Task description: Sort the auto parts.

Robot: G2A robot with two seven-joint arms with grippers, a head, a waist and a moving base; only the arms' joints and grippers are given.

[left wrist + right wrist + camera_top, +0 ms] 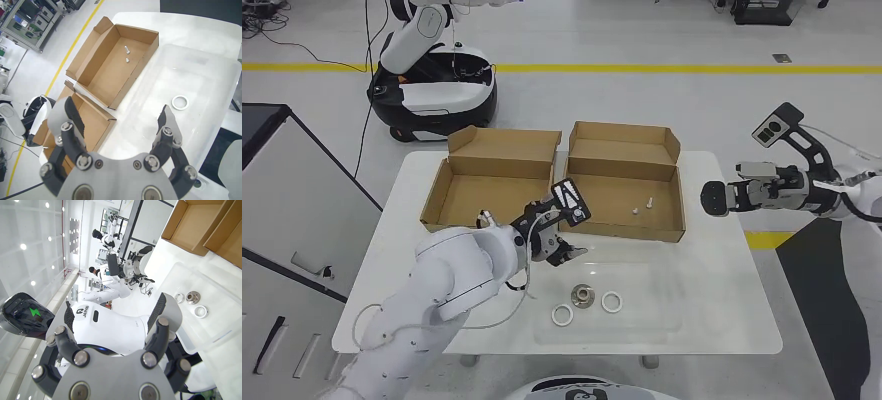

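Observation:
A clear tray (672, 262) on the white table holds two white rings (562, 316) (612, 302) and a metal flange (583, 295) between them. They also show in the right wrist view: rings (179, 298) (201, 311), flange (192, 297). Two bolts (127, 49) (127, 60) lie in the right cardboard box (627, 190). My left gripper (564, 252) (118, 111) hangs open and empty over the tray's back left corner, a ring (180, 102) beyond it. My right gripper (708, 197) (115, 306) stands open and empty off the table's right edge, level with the right box.
A second cardboard box (487, 195), with nothing seen inside, stands left of the first, both with lids folded back. Another white robot (432, 90) is parked on the floor behind the table. A grey cabinet (282, 200) stands to the left.

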